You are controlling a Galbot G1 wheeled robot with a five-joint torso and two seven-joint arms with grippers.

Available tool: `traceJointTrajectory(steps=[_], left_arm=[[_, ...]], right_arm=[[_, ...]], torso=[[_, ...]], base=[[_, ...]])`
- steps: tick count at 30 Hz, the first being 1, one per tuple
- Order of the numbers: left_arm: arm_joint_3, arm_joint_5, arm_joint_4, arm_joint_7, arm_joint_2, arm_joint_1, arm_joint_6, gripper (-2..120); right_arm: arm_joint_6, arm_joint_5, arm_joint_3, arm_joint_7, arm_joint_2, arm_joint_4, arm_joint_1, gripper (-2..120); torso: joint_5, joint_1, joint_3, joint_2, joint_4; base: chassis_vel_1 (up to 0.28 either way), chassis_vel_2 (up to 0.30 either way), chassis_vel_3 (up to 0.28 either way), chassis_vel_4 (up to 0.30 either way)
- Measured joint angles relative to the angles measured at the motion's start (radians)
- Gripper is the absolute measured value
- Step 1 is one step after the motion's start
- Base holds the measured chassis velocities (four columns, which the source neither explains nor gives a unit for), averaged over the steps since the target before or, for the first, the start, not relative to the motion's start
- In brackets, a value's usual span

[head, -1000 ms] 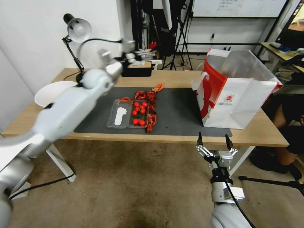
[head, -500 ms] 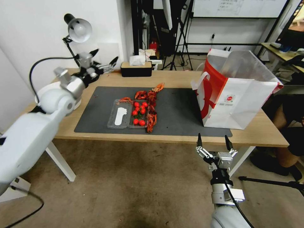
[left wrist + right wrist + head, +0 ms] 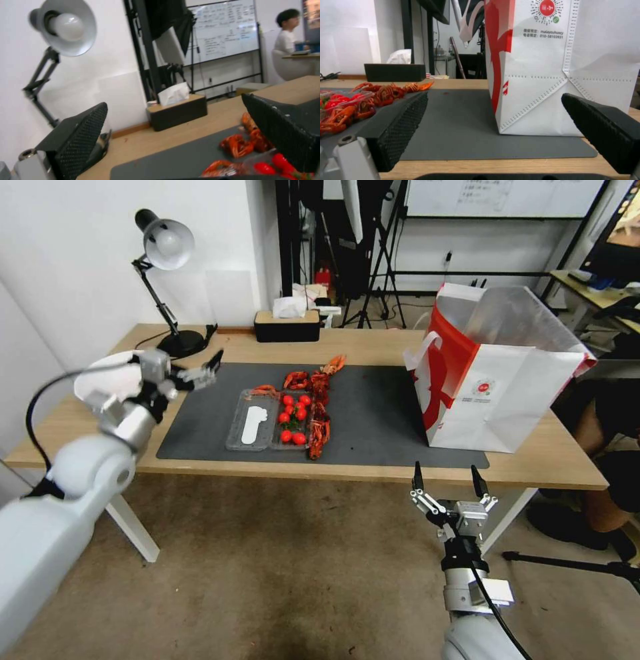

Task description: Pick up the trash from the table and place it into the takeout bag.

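The left gripper (image 3: pixel 193 369) hovers with fingers apart and empty over the desk's (image 3: pixel 373 347) left end. Just to its right lie a clear tray of tomatoes (image 3: pixel 270 419) and red crayfish shells (image 3: pixel 319 410) on the grey mat (image 3: pixel 373 407). A white bowl (image 3: pixel 100 377) sits just behind the arm, possibly touching it. The right gripper (image 3: pixel 447 481) hovers just in front of the desk's front edge, fingers spread wide, holding nothing. Beyond it on the mat's far end stands the takeout bag (image 3: pixel 497 380), upright and open.
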Motion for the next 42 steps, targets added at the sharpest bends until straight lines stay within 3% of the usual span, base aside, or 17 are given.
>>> traceJointTrajectory(steps=[15, 18, 25, 42], left_arm=[[-0.131, 0.078, -0.052, -0.055, -0.090, 0.206, -0.036, 100], [-0.161, 0.107, -0.073, -0.099, -0.142, 0.312, -0.062, 100], [-0.177, 0.146, -0.074, -0.134, -0.215, 0.444, -0.131, 100], [-0.190, 0.200, -0.069, -0.135, -0.298, 0.535, -0.236, 100]], right_arm=[[0.000, 0.000, 0.000, 0.005, -0.007, 0.003, -0.007, 100], [0.001, 0.000, -0.001, 0.005, -0.005, 0.001, -0.004, 100], [0.000, 0.000, -0.010, 0.005, -0.002, -0.006, 0.001, 100], [-0.002, 0.000, -0.022, 0.005, 0.001, -0.021, 0.009, 100]], torso=[[0.0002, 0.000, 0.000, 0.000, -0.0004], [0.0000, 0.000, 0.000, 0.000, -0.0001], [0.0002, 0.000, 0.000, 0.000, -0.0002], [0.0001, 0.000, 0.000, 0.000, -0.0002]], base=[[0.000, 0.000, 0.000, 0.000], [0.000, 0.000, 0.000, 0.000], [0.000, 0.000, 0.000, 0.000], [0.000, 0.000, 0.000, 0.000]])
